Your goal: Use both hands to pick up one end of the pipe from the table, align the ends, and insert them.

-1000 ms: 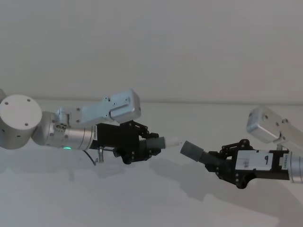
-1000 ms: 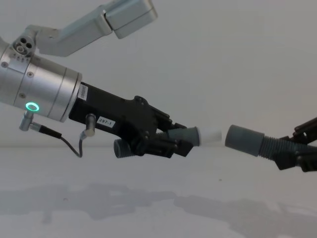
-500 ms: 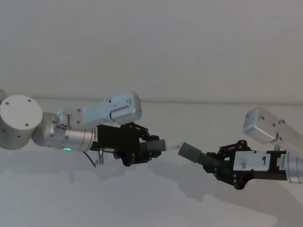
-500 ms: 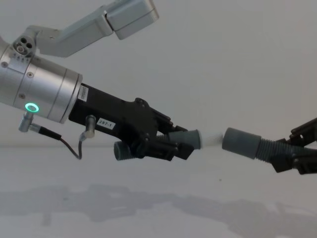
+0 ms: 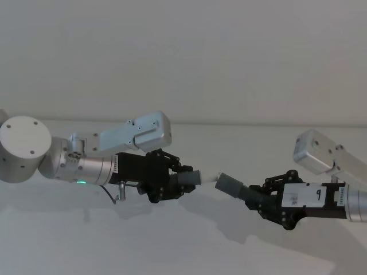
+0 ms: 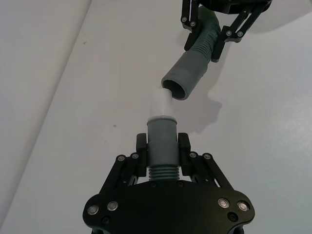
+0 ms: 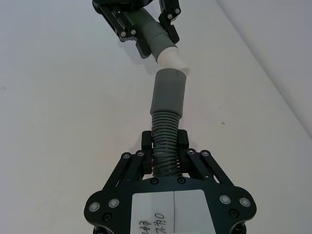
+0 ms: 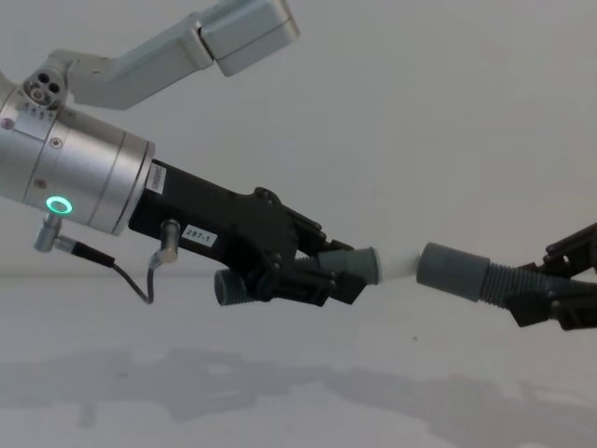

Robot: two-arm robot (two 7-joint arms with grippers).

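The pipe's two pieces are being held above the table, one clamped in each gripper. The left gripper [image 8: 322, 271] is presenting a white-tipped end [image 8: 395, 262]; the right gripper [image 5: 265, 199] is carrying the hose cuff [image 8: 451, 272]. The gap has closed since a second ago, tip now meeting cuff; insertion appears to be beginning.

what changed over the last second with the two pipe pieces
The gap closed. The right gripper carried its corrugated hose toward the left one, so the hose's grey cuff now meets the white tip of the piece held by the left gripper; the tip sits at the cuff's mouth, not yet pushed in. The left gripper dipped slightly. Both grippers stayed shut on their pieces, above the table.
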